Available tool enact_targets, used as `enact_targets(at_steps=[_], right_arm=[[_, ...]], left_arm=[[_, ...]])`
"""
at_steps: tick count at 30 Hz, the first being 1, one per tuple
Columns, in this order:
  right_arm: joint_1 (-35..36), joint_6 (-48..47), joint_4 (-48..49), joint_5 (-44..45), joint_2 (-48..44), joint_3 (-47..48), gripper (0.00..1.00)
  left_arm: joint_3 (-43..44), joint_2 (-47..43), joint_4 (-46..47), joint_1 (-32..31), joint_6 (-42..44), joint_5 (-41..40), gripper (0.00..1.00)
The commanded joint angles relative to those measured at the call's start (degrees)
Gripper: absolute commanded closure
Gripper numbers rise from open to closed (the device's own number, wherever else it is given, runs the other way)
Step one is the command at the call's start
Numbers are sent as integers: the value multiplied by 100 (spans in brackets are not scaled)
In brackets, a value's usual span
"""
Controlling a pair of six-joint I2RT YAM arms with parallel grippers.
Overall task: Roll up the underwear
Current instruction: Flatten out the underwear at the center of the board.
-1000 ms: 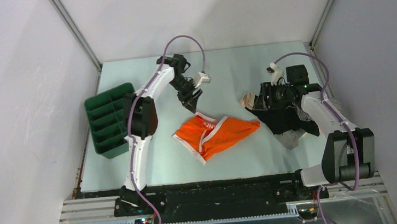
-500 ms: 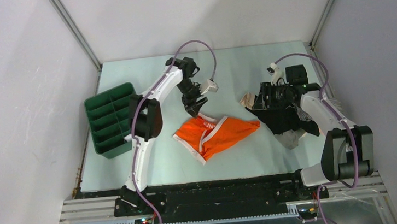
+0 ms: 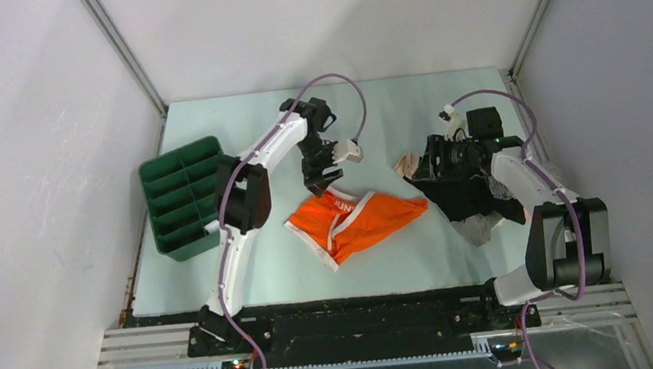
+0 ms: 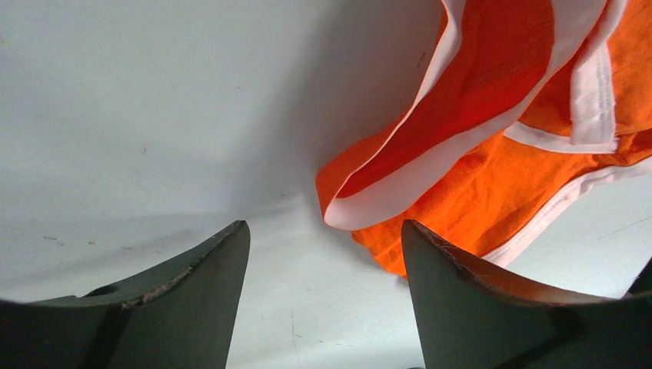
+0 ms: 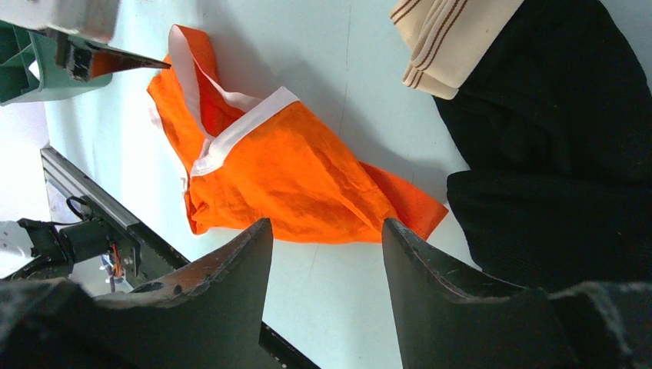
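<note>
Orange underwear with a white waistband lies crumpled on the pale table near the middle. It also shows in the left wrist view and in the right wrist view. My left gripper is open and empty, just above the table at the waistband's far left corner, close beside it. My right gripper is open and empty, low over the table to the right of the orange underwear, by the clothes pile.
A pile of black clothes with a beige striped piece lies at the right, under my right arm. A green divided tray stands at the table's left edge. The table's front edge runs along a black rail.
My left gripper has turned, staying at the far corner of the orange underwear. The underwear and my right arm have hardly moved.
</note>
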Motion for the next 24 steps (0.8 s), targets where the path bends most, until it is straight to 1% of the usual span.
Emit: enact_targets(at_steps=[1,6,8,9,10,11,12,13,14,18,21,23,24], right_arm=[[28,165,194,-83,3,-33,41],[23,197,192,-130,39,-111,41],[20,198,182,-157,72,-121,41],[20,198,184,-159,94,-124,41],[7,193,191,-160,99,-124,41],[-4,192,195,-160,110,-124,41],[-23,190,201,-169,106,-120,41],[-32,196,193,-169,96,-123,41],[-46,201,195,-165,85,-124,41],[-39,175,142,-24,74,-132,41],[-5,276,116,340,122,-133,41],[20,379,159,446,189,-134,40],[33,447,203,468,249,-133,40]], left_arm=[[-106,-168,132,-131,376,-267,22],[-21,-235,255,-248,373,-122,31],[19,-262,367,-252,378,150,37],[20,-261,403,-260,358,285,42],[16,-239,441,-286,349,315,50],[-7,-223,431,-304,384,285,55],[-29,-212,409,-335,415,262,63],[-69,-209,377,-341,469,236,67],[-68,-199,355,-337,461,216,75],[98,-230,175,-232,350,140,91],[291,-263,-107,-37,196,35,99],[219,-468,-207,140,-4,104,100],[11,-562,-179,208,-177,243,100]])
